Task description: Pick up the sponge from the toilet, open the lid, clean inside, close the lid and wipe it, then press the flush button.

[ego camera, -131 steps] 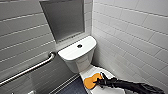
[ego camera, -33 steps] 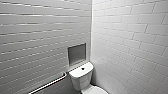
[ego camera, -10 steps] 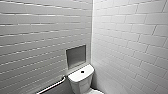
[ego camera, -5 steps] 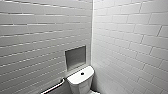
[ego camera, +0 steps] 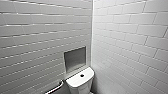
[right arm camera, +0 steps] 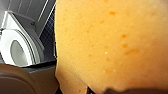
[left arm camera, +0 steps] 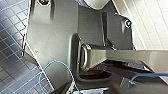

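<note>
Bright orange porous sponge (right arm camera: 112,42) sat close before right wrist camera — jaws hidden, neither gripper's grip could be told | white glossy ceramic toilet (ego camera: 80,84) was cut off by head view's edge

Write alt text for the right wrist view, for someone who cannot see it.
A bright orange sponge, very close to the camera, covers most of the picture. Past its edge, farther off, stands the white toilet with its bowl uncovered, on a dark tiled floor.
</note>
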`<state>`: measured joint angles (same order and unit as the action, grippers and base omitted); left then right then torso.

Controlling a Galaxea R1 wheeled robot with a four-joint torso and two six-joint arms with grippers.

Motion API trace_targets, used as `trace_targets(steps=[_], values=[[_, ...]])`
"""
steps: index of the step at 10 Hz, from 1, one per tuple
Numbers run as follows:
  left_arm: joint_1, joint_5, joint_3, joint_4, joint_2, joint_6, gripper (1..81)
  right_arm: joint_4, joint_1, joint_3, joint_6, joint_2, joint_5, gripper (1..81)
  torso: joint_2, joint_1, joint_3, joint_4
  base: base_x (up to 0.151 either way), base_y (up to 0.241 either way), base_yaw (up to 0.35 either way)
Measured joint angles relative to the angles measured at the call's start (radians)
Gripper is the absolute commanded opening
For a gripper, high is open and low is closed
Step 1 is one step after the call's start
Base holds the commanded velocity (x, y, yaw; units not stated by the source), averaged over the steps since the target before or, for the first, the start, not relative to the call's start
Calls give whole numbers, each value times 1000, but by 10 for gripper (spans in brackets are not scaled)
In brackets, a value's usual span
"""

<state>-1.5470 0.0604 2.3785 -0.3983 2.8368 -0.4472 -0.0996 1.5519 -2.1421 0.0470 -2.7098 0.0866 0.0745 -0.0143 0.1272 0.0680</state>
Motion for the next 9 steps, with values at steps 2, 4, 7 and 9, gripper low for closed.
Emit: trace_targets(steps=[2, 4, 7, 9], values=[[0, 0, 0, 0, 0, 0, 811, 0, 2, -3, 0, -1, 0, 10, 0, 0, 0, 0, 81, 0, 0], [4, 1, 0, 0, 0, 0, 811, 0, 1, -16, 0, -6, 3, 10, 0, 0, 0, 0, 81, 0, 0], [0, 0, 0, 0, 0, 0, 811, 0, 5, -25, 4, -8, 2, 10, 0, 0, 0, 0, 81, 0, 0], [5, 3, 0, 0, 0, 0, 811, 0, 0, -40, 3, -19, 3, 10, 0, 0, 0, 0, 73, 0, 0]])
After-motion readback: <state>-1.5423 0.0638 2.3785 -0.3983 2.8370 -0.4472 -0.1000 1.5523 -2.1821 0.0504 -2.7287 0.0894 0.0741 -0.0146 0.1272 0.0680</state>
